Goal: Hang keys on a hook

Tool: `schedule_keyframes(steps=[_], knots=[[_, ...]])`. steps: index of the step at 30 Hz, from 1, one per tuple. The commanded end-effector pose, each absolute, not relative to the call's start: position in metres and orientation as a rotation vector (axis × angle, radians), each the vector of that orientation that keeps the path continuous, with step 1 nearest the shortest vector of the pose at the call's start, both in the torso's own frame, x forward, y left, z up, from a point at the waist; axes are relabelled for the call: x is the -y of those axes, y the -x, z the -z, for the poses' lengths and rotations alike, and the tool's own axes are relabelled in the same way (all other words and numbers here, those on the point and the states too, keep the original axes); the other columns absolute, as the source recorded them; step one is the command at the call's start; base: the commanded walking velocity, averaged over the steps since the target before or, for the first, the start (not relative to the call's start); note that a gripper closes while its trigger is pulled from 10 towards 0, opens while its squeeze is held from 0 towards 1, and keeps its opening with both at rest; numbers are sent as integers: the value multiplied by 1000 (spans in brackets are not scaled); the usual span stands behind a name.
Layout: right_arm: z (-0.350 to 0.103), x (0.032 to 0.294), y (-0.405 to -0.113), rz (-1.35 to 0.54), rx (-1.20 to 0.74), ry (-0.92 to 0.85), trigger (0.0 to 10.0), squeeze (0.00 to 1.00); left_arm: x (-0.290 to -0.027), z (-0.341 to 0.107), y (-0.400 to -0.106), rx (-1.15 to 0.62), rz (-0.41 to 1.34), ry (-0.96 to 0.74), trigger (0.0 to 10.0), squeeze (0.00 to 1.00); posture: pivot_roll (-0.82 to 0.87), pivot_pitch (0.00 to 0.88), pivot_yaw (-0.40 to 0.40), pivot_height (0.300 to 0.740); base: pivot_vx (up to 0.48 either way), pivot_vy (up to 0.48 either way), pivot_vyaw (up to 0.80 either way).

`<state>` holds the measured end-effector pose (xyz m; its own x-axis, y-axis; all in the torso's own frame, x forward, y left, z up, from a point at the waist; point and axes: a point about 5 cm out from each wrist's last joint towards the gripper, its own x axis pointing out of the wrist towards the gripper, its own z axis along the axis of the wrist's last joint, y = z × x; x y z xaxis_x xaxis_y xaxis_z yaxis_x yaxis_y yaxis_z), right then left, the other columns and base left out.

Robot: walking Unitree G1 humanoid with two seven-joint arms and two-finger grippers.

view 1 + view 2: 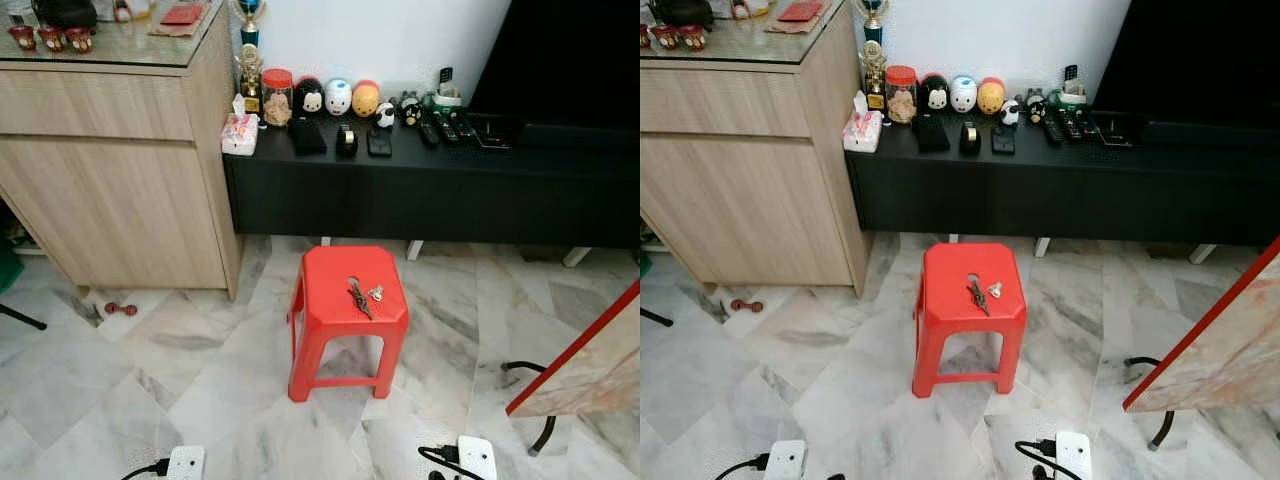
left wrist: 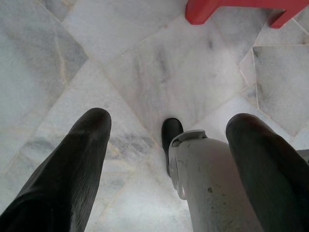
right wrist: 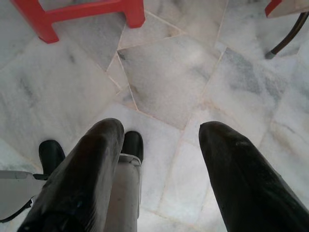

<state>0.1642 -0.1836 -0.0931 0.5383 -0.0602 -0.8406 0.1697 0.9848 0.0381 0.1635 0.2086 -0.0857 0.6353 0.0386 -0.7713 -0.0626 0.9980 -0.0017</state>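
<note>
Keys (image 1: 359, 296) lie in a small dark metal bunch on the flat seat of a red moulded-plastic stool (image 1: 330, 322), just off the seat's centre toward 3 o'clock, with a pale silver tag (image 1: 376, 293) just beside them on that side. We see the stool standing on four splayed legs on a glossy grey-veined marble floor (image 1: 200, 380), whose irregular slabs meet in thin pale joints.

At 12 o'clock from the stool runs a long, low black table (image 1: 420, 190) with a matte top, against a white wall. It carries a red-lidded jar (image 1: 277, 96), a row of rounded toy figures (image 1: 338, 97), dark remotes (image 1: 445, 128) and a tissue pack (image 1: 240, 133) at its near corner. At 10 o'clock stands a light wood-grain cabinet (image 1: 120, 170) with a glass top, its square edge close to the stool's back corner. At 4 o'clock a red-edged, stone-patterned board (image 1: 585, 370) leans on thin black legs.

Open floor spreads between the stool and us, overhung by the white parts of our own two arms with black cables at 7 and 5 o'clock.

Our left hand (image 2: 166, 130) hangs above the marble with its smooth, rounded black fingers spread apart and holding nothing. Our right hand (image 3: 159, 133) does likewise, fingers parted over the tiles near the stool's feet.
</note>
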Motion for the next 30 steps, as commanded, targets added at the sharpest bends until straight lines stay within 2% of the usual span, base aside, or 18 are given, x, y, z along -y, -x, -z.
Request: schedule_keyframes(steps=[1,8,13,22,28,30], knots=[[93,187,-164,142,-991,-113,10000,0,-207,87,-160,-889,-59,36,10000,0,105,70,-82,740,0,0,0],[91,187,-167,101,-975,-60,10000,0,-208,87,-161,-887,-59,32,10000,0,106,74,-82,740,0,0,0],[91,187,-166,111,-975,-73,10000,0,-208,87,-161,-883,-60,33,10000,0,106,74,-81,740,0,0,720],[91,184,-167,90,-975,-78,10000,0,-208,86,-162,-880,-58,31,10000,0,108,69,-81,740,266,0,0],[91,184,-168,90,-967,-75,10000,0,-208,86,-162,-880,-55,32,10000,0,105,60,-79,740,287,0,749],[91,184,-168,99,-966,-93,10000,0,-208,87,-162,-882,-53,31,10000,0,105,60,-79,740,285,0,0]])
